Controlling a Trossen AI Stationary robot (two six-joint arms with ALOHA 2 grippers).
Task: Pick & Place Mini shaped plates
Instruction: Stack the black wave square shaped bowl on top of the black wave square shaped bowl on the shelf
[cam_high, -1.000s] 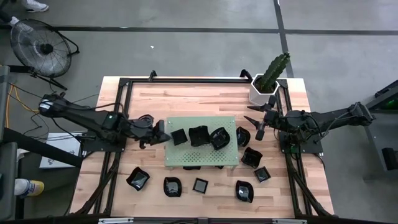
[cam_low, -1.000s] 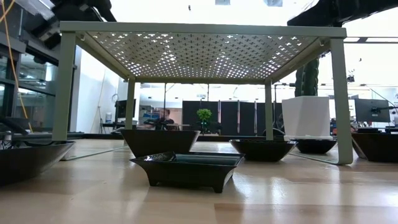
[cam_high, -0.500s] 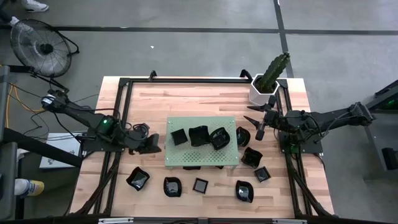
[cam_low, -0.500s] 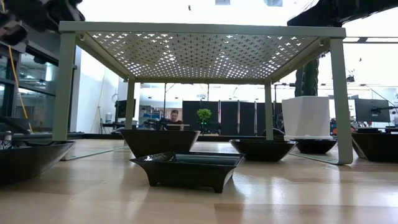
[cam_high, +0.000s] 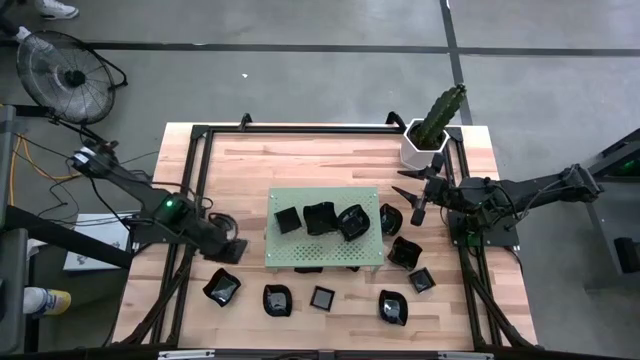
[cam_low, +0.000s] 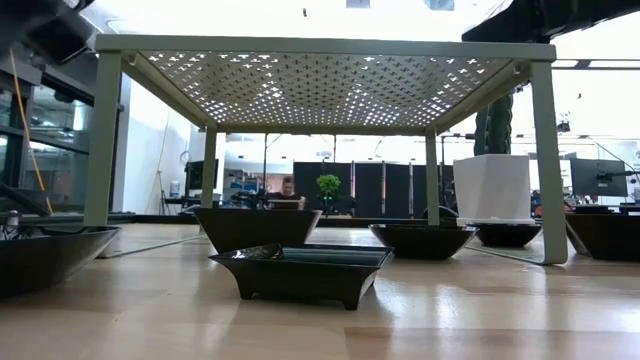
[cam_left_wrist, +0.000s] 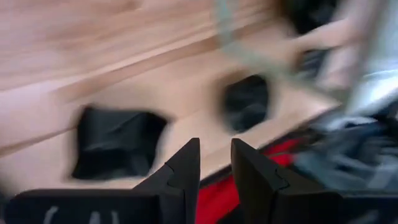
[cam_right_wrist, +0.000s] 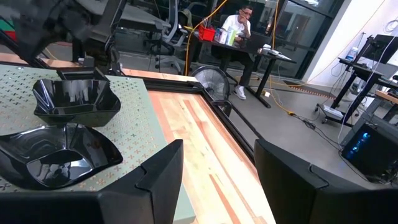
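Three glossy black mini plates (cam_high: 320, 217) sit on the green perforated board (cam_high: 325, 255). Several more rest on the wood: one near the near-left corner (cam_high: 222, 288), a row along the near edge (cam_high: 322, 297) and some right of the board (cam_high: 404, 252). My left gripper (cam_high: 236, 250) hovers off the board's near-left corner, just beyond the near-left plate (cam_left_wrist: 118, 140). Its fingers (cam_left_wrist: 216, 146) are open by a narrow gap and empty. My right gripper (cam_high: 410, 200) waits right of the board, half open (cam_right_wrist: 217, 149) and empty, facing the plates on the board (cam_right_wrist: 74, 96).
A white hexagonal pot with a cactus (cam_high: 425, 140) stands at the far-right corner. The board stands on legs (cam_low: 548, 160), and plates lie on the table under it (cam_low: 300, 272). A black frame (cam_high: 195, 180) edges the table. Bare wood lies beyond the board.
My left gripper has drawn back from the board's left edge, where it was beside the leftmost plate on the board, and swung toward the table's near-left, ending near the near-left plate. The plates on the board have stayed put.
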